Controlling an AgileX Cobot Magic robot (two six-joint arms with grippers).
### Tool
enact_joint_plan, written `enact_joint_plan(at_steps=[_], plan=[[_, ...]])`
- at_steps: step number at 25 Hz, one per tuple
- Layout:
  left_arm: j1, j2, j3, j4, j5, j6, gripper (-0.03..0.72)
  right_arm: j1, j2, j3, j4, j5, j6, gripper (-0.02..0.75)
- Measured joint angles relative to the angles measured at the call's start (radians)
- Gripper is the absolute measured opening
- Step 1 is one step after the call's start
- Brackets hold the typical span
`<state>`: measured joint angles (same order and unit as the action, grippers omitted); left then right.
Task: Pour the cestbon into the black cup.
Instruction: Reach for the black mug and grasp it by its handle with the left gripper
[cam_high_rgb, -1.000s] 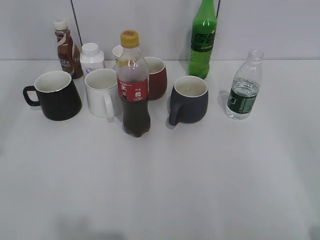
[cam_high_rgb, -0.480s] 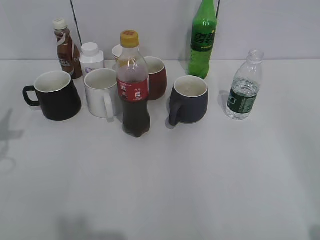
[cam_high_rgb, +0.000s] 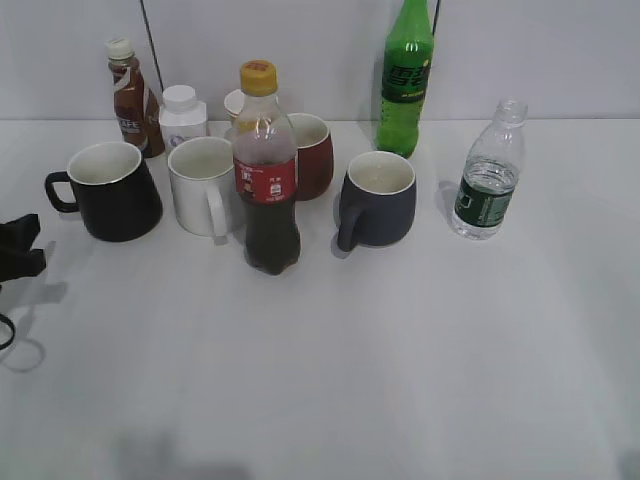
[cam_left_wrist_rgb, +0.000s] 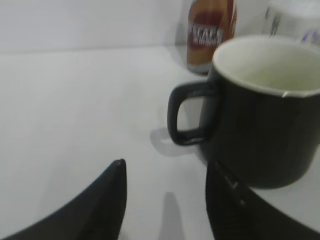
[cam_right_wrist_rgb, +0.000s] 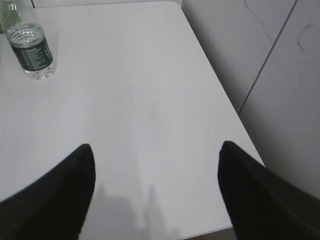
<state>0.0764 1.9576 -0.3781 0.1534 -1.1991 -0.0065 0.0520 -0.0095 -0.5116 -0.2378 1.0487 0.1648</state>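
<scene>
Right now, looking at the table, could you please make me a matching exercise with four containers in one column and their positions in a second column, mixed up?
Things:
1. black cup
2. cestbon
3. cola bottle
4. green soda bottle

Places, in the exterior view:
a. at the back, against the wall
b. far right, standing alone
c. nearest the camera, in front of the mugs
d. leftmost mug, handle pointing left

Pairs: 1-d, 2-b, 3-c, 4-a

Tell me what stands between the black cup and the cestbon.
In the exterior view: white mug, cola bottle and grey-blue mug between black cup and cestbon.
</scene>
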Motion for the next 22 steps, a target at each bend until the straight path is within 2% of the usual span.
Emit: enact_joint_plan(at_steps=[14,22], plan=[[0.0,0.186,-0.189,0.023,-0.008,0.007,0.404,0.0,0.0,0.0,0.0,0.0,0.0,0.589],[0.0,0.222,-0.265,0.057,-0.012,0.007,0.375,0.0,0.0,0.0,0.0,0.0,0.0,0.589]])
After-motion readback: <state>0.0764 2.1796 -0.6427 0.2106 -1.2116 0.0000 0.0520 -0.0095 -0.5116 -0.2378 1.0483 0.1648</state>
